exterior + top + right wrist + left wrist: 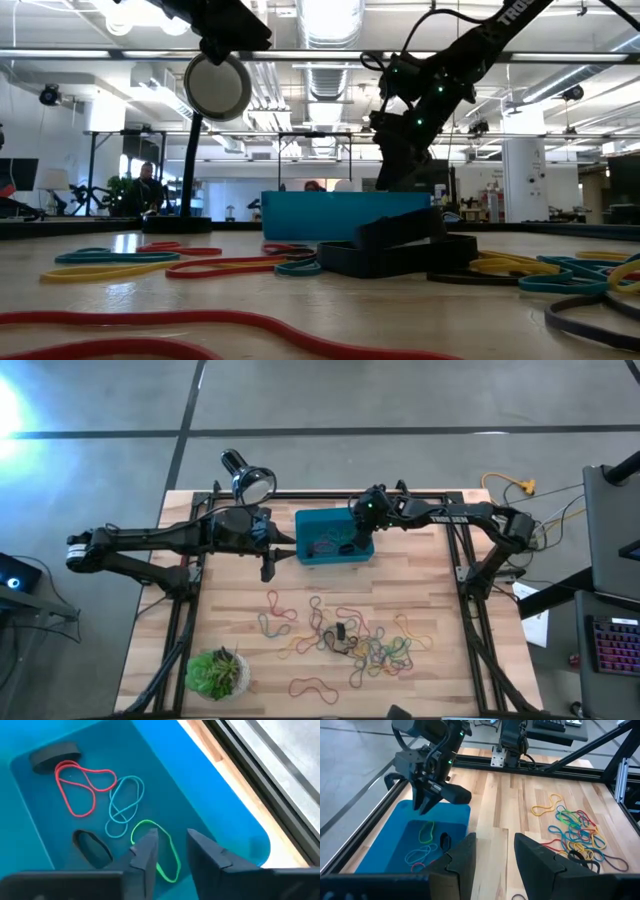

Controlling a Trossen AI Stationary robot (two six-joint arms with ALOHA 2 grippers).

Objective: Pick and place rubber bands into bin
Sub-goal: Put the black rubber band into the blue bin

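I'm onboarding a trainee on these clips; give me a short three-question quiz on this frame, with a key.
1. True or false: the right gripper is over the bin.
2. Multiple choice: which colour of rubber band lies nearest the right gripper's fingers inside the bin? A) green B) yellow C) orange
3. Fill in: most of the loose rubber bands lie on the table between the bin and the table's ____ edge, beside the plant.

Key: 1 true. 2 A, the green rubber band. 3 near (front). The left gripper waits beside the bin.
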